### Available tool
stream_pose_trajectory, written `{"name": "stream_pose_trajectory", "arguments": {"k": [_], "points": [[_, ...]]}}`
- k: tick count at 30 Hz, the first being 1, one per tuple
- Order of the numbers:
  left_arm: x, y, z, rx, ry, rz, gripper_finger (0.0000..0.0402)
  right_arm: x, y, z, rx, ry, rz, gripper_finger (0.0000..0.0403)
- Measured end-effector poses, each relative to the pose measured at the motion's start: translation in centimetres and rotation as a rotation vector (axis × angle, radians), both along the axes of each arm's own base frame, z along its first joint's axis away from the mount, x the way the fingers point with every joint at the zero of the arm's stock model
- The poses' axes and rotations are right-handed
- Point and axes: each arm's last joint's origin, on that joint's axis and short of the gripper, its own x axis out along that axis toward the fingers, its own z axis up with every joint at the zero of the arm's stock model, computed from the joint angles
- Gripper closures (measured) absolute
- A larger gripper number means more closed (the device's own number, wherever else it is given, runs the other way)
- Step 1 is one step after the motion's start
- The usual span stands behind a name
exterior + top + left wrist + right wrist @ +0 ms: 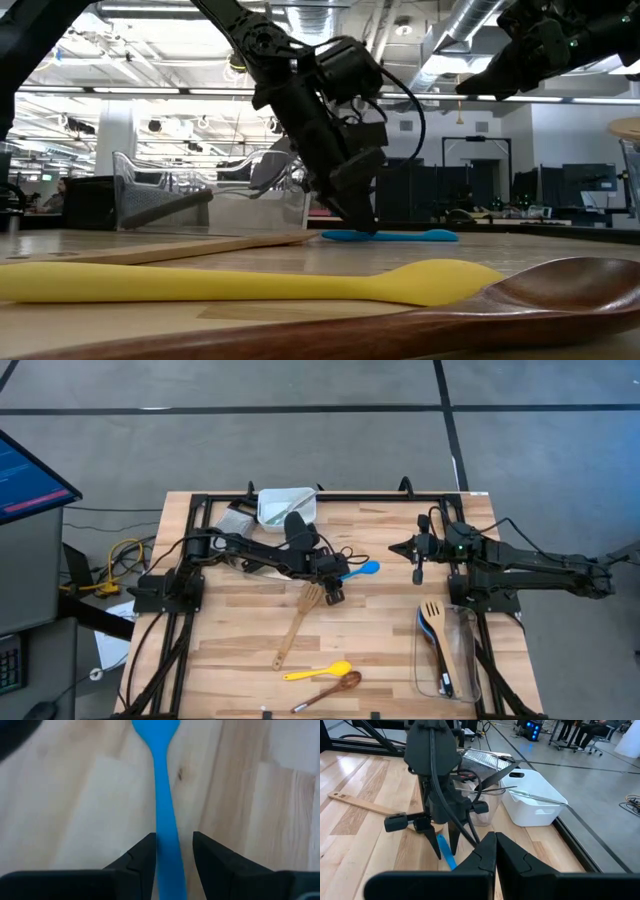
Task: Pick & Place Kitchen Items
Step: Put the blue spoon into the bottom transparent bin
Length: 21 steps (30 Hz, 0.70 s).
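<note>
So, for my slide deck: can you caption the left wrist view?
Left gripper straddling the blue silicone spoon handle on the wooden table, fingers open either side.

A robotics lab in an open-plan industrial office. 2 dark robot arms (250, 550) are mounted on a butcher-block table (240, 640) over grey concrete floor. A monitor (25, 480) sits at 9 o'clock. Exposed ceiling ducts (470, 25) and rows of desks fill the room behind.

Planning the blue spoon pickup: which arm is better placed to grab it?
The left. Its gripper already straddles the blue spoon handle with fingers open, while the right gripper hangs shut, off to the side.
</note>
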Motion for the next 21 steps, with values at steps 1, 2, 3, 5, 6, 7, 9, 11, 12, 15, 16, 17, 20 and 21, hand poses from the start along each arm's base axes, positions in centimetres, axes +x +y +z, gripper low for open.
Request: {"name": "stream_pose_trajectory", "arguments": {"k": [1, 2, 3, 5, 6, 7, 9, 11, 12, 15, 16, 17, 20, 21], "points": [[-0.15, -0.02, -0.28, -0.011, 0.009, -0.002, 0.0286, 0.0, 0.0, 0.0, 0.0, 0.0, 0.0, 0.0403], [-0.24, -0.06, -0.47, -0.008, 0.008, 0.0, 0.0286, -0.01, 0.0, 0.01, 0.0, -0.001, -0.001, 0.0403], [-0.35, -0.08, -0.68, -0.011, -0.001, 0.001, 0.0286, -0.01, 0.0, 0.0, 0.0, 0.0, 0.0, 0.0403], [-0.63, -0.11, -1.08, -0.009, -0.017, 0.003, 0.0286, 0.0, 0.0, 0.0, 0.0, 0.0, 0.0, 0.0403], [-0.71, -0.11, -1.19, -0.009, -0.018, 0.004, 0.0286, -0.01, 0.0, 0.0, 0.0, 0.0, 0.0, 0.0403], [-0.72, -0.11, -1.21, -0.009, -0.019, 0.005, 0.0286, 0.0, 0.0, 0.0, 0.0, 0.0, 0.0, 0.0403], [-0.71, -0.11, -1.21, -0.009, -0.021, 0.005, 0.0286, 0.0, 0.0, 0.01, 0.0, -0.001, 0.0, 0.0403], [-0.72, -0.1, -1.22, -0.006, -0.022, 0.006, 0.0287, 0.0, 0.0, 0.01, 0.0, -0.001, 0.0, 0.0403], [-0.71, -0.1, -1.23, -0.005, -0.022, 0.007, 0.0289, 0.0, 0.0, 0.01, 0.0, -0.001, 0.0, 0.0403], [-0.69, -0.1, -1.22, -0.003, -0.025, 0.009, 0.0302, 0.0, 0.0, 0.01, 0.0, -0.001, 0.0, 0.0403], [-0.68, -0.09, -1.23, -0.003, -0.025, 0.009, 0.031, 0.0, 0.0, 0.01, 0.0, -0.001, 0.0, 0.0403], [-0.68, -0.09, -1.25, -0.002, -0.026, 0.009, 0.0318, 0.0, 0.0, 0.01, 0.0, -0.001, 0.0, 0.0403], [-0.65, -0.09, -1.22, -0.002, -0.031, 0.01, 0.0351, 0.0, 0.0, 0.01, 0.0, -0.001, 0.0, 0.0403], [-0.64, -0.1, -1.18, -0.002, -0.033, 0.011, 0.0363, 0.0, 0.0, 0.02, 0.0, -0.002, 0.0, 0.0403]]}}
